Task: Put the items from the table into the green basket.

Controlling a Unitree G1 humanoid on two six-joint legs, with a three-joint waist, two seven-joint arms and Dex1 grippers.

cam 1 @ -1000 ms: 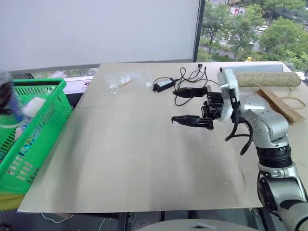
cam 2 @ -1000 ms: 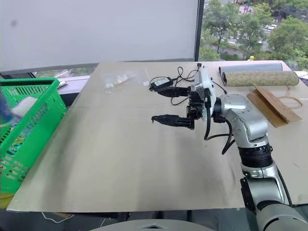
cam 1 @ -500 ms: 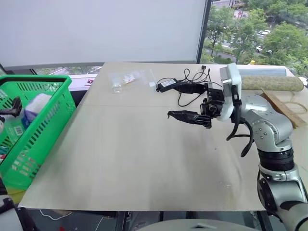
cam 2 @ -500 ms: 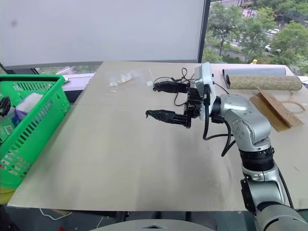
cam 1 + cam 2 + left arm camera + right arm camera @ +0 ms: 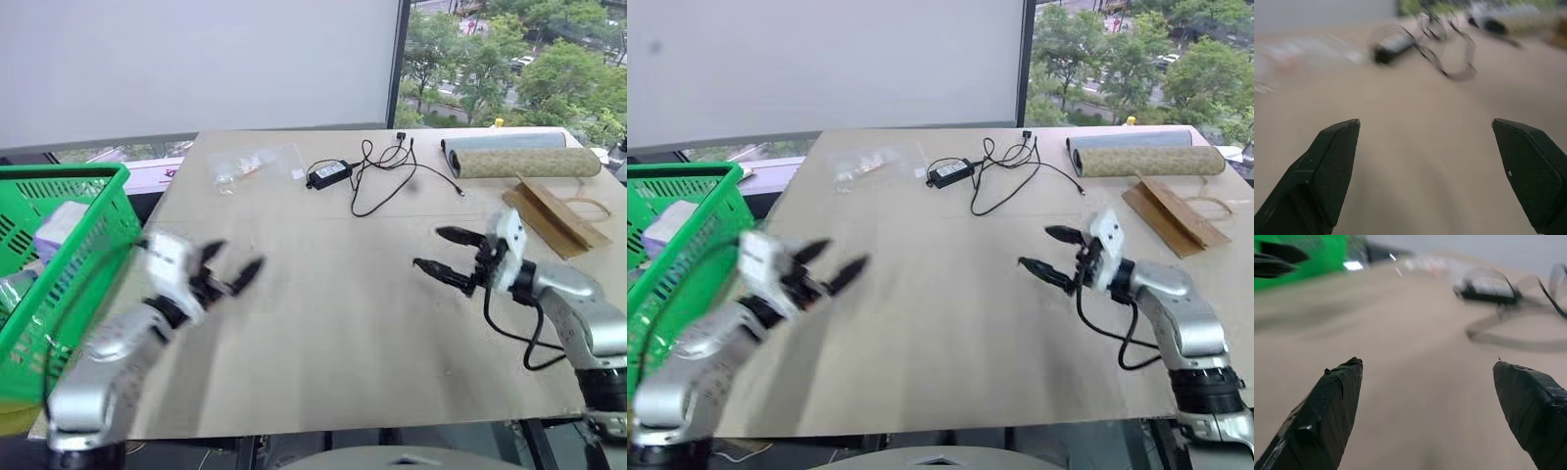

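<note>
- Desk surface is a plain beige-tan with a faint seam running across it; its middle is bare between the two arms
- Left claw hangs over the desk's left part, close to the green basket, with its two black fingers spread apart and nothing between them; it appears smeared in both eye views
- Right claw hangs over the desk's right part, pointing toward the middle, its fingers spread wide and empty as well
- In the left wrist view the two finger pads stand far apart over bare desk, and the adapter with its cable lies blurred beyond them
- In the right wrist view the fingertips are likewise far apart, with the green basket's wall and the other claw's finger in a far corner
- The green basket stands off the desk's left edge; a purple tissue pack lies inside it, near its far wall, and something silvery shows lower down inside, too unclear to name
- Black power adapter lies near the far edge of the desk, its cable looping to the right of it
- Clear plastic bag lies to the left of the adapter, also near the far edge
- Rolled mat and a brown flat piece sit at the desk's far right
</note>
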